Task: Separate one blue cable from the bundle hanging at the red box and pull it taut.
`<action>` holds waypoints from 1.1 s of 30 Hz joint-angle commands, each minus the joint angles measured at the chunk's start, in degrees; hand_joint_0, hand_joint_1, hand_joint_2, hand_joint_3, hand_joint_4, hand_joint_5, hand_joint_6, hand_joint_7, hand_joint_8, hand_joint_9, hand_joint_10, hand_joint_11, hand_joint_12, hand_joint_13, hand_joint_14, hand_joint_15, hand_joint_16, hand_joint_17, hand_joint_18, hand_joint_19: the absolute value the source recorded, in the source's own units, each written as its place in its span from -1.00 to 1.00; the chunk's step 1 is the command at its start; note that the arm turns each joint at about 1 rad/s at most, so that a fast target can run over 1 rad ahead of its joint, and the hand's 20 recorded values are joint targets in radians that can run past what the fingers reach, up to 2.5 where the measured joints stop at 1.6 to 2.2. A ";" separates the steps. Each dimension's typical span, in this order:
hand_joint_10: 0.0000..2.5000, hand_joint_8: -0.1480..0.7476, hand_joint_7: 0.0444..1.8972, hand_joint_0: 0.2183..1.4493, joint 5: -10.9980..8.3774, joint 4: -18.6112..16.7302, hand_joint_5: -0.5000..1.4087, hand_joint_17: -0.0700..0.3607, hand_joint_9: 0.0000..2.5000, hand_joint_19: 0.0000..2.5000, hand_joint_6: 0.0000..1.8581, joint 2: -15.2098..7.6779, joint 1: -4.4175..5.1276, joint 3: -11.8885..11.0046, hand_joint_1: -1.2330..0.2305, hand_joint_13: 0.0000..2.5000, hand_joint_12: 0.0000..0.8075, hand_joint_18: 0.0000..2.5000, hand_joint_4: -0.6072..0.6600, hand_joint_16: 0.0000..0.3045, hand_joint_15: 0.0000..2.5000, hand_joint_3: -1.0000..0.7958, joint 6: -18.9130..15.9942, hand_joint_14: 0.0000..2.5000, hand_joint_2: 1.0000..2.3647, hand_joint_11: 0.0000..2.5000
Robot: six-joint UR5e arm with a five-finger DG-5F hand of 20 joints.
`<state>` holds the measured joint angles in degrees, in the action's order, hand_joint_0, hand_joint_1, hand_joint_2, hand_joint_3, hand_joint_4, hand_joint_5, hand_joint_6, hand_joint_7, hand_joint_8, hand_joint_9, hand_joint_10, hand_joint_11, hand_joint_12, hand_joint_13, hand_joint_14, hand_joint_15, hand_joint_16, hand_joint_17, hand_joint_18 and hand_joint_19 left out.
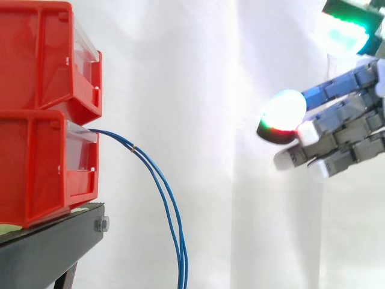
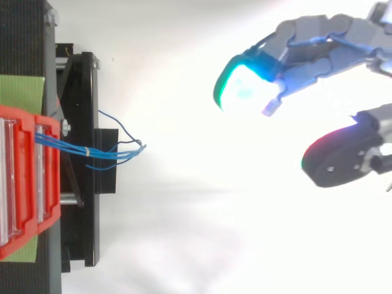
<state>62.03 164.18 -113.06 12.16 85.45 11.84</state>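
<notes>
A bundle of thin blue cables comes out of the front of the lower red box, which sits beneath a second red box on a black stand before a white curtain. A small pale band ties the strands just beyond the box front. From there they droop in a long curve, and their lower ends are cut off by the bottom edge of the side view. Where they are fastened inside the box is hidden behind its clear front panel. From the side two strands can be made out. From above, several fan out past the band, their number hard to settle.

The hand hangs well apart from the cables, out to the side the boxes face. It is spread open, with the thumb and fingers set wide from one another, and has hold of nothing. Its glowing fingertips point toward the boxes, and their glare blurs their outlines. The wrist is cut off at the frame's edge. A green sheet lies under the boxes.
</notes>
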 commanded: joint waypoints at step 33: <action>-0.99 -0.07 -0.04 -0.45 -5.86 -5.18 -0.68 -0.16 -0.50 -0.63 -0.46 -16.41 -0.47 -12.15 -0.07 -0.72 -0.16 -0.74 0.34 -0.68 -0.83 -0.43 -0.24 -0.99 -1.00 -0.60</action>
<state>56.12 158.89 -128.79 11.77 74.64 10.68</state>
